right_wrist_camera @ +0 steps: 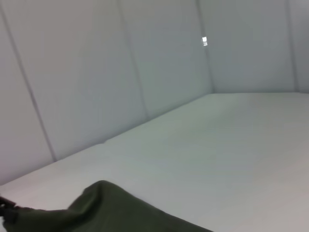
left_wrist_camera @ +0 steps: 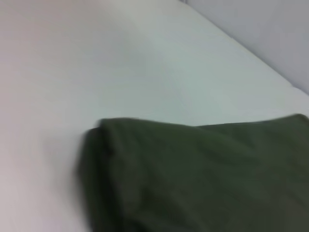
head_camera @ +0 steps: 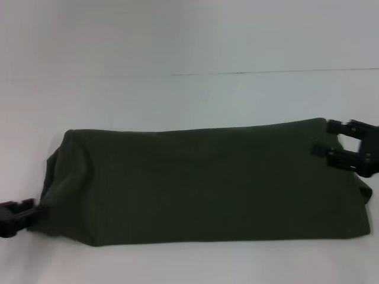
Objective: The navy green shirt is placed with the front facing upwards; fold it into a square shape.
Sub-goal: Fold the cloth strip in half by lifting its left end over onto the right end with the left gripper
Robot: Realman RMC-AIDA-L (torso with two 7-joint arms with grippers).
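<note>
Two hands met the navy green shirt (head_camera: 207, 183), which lay folded into a long band across the white worktop (head_camera: 177, 100); nearest, the left hand (head_camera: 15, 218) touched its near left corner, grip impossible to tell. Farther off, the right hand (head_camera: 337, 139) straddled the far right corner, fingers parted.

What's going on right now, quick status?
Left gripper at shirt's left end. Right gripper open at far right corner. Navy green shirt folded into long band. Nothing in the way.
</note>
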